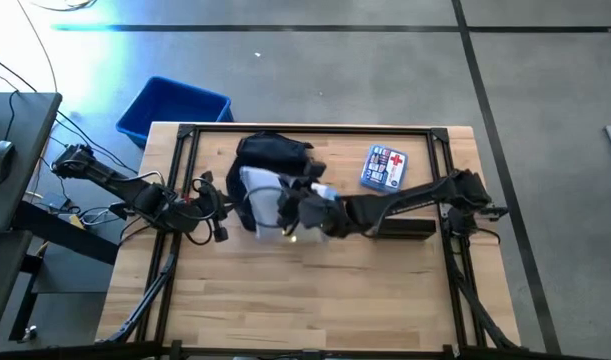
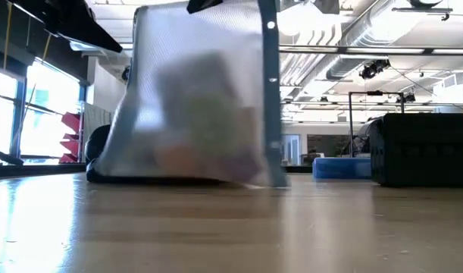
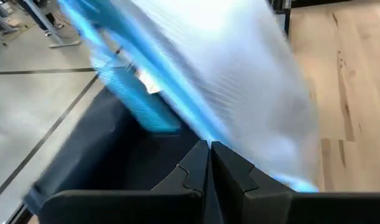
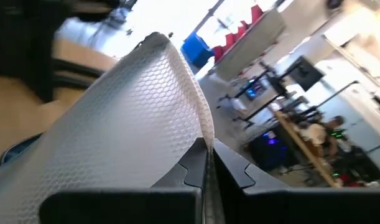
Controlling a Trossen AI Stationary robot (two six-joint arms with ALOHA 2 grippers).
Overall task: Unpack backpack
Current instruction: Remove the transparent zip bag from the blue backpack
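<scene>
Right gripper (image 4: 208, 152) pinching pouch (image 4: 124, 118) edge, lifting it just in front of backpack (image 1: 275, 155). Left gripper (image 3: 209, 149) closed, empty, just beside pouch and backpack.

A: Where are the two arms?
B: Both reach in to the middle. The left gripper (image 1: 228, 207) and the right gripper (image 1: 303, 207) have their fingers pressed tight together

One backpack (image 1: 273, 153). One clear pouch (image 1: 262, 198). One first-aid kit (image 1: 384, 168). One blue bin (image 1: 173, 108), on the floor off the table (image 1: 315, 300). One black box (image 1: 403, 229). Two arms, two grippers: left (image 1: 221, 208), right (image 1: 297, 212).
</scene>
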